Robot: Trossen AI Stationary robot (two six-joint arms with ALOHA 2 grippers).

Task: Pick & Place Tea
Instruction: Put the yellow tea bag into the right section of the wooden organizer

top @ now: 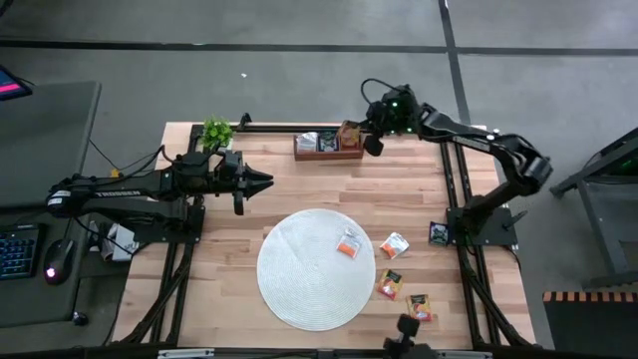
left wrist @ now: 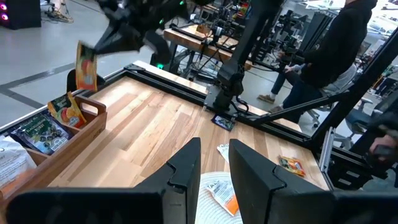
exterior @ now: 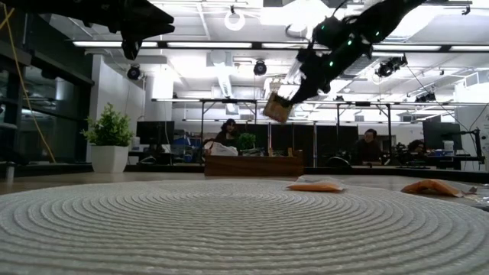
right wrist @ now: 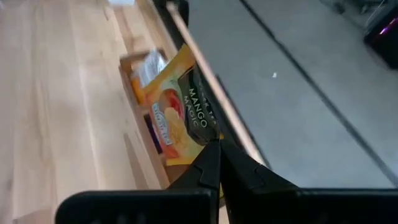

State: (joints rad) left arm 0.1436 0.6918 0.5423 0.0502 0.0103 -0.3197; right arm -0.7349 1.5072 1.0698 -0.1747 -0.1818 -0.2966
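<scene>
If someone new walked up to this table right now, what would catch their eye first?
Most striking is the right gripper, raised over the wooden tray at the table's far edge, shut on a red-orange and yellow tea sachet that dangles above the tray. Next comes the big round white mat near the front, with one sachet on it. The left gripper hangs idle over bare wood.

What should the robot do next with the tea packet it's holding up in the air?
Probably lower it a little and let go. The right gripper is shut on an orange tea packet, hanging above the wooden tray, over the end compartment that already holds orange packets. The left gripper waits off to the side.
</scene>
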